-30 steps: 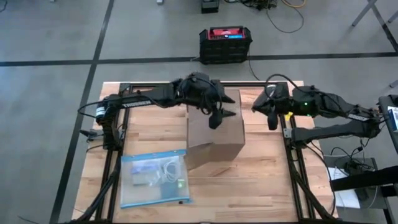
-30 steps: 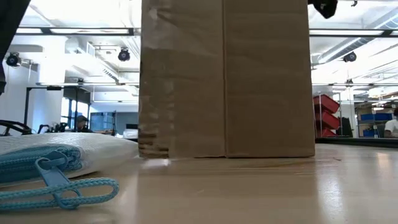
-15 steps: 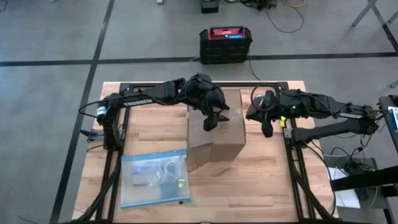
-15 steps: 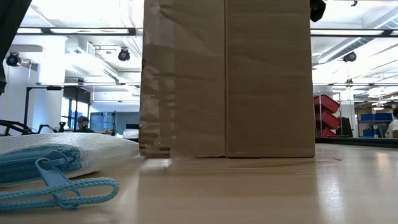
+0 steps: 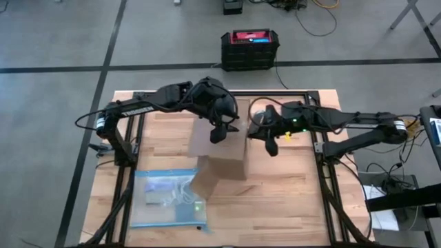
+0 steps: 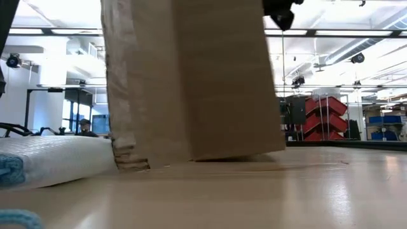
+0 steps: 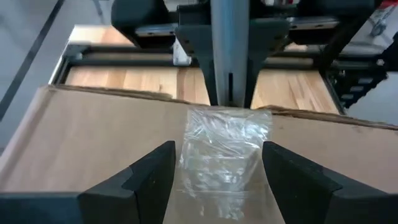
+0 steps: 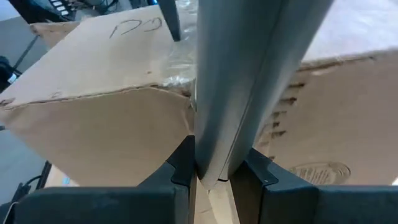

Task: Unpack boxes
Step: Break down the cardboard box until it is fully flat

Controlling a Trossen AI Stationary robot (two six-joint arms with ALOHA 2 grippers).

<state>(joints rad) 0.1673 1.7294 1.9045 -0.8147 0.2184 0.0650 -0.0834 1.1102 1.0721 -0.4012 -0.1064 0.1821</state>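
The cardboard box [image 5: 222, 146] stands tilted mid-table, one bottom edge lifted, its lower corner against the clear plastic bag [image 5: 167, 198]. Above the box's top, the left gripper [image 5: 226, 130] hangs with jaws spread. The right gripper [image 5: 269, 143], clenched with a grey blade-like tool between its fingers, presses the box's right side.

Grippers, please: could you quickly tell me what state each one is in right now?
Left gripper: open, over the top of the cardboard box, holding nothing.
Right gripper: closed on a grey blade-like tool at the box's side.
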